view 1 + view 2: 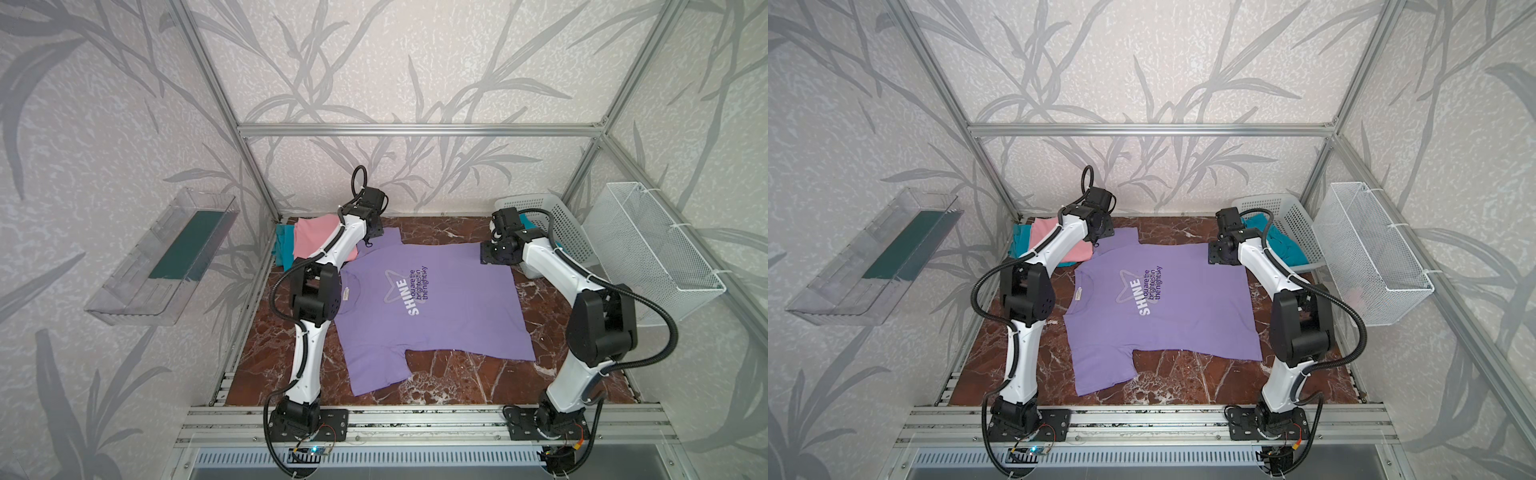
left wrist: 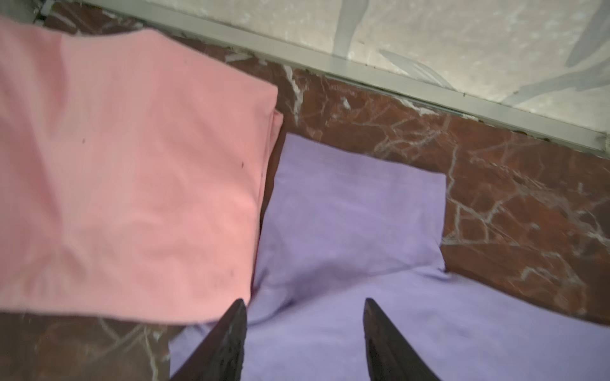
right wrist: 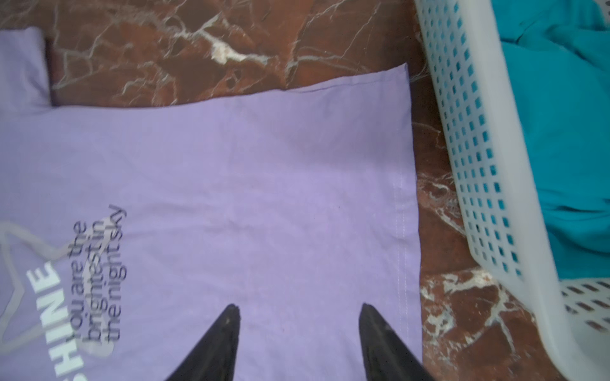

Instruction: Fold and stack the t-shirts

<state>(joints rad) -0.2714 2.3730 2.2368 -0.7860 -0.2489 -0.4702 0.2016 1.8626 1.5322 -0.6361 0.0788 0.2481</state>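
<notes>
The lavender t-shirt [image 1: 436, 316] lies spread flat, front up, in the middle of the marble table [image 1: 457, 382], with its collar toward the left arm and its hem toward the right arm. Its chest print shows a star outline with "SHINE" [image 3: 62, 316] in white capitals. Beside that, in dark letters, it reads "You are the brightest in the night sky". A small white neck label [image 1: 345, 294] is too small to read.

At the far left corner, a folded pink t-shirt [image 2: 132, 181] rests on a teal t-shirt [image 1: 284, 245], just beside the lavender sleeve. A crumpled teal t-shirt [image 3: 567, 132] sits in the white basket [image 3: 478, 165] at the far right.

The left claw [image 2: 305, 306] is over the sleeve with its jaws apart, holding nothing. The right claw [image 3: 298, 310] is over the cloth near the hem, also spread and empty.
</notes>
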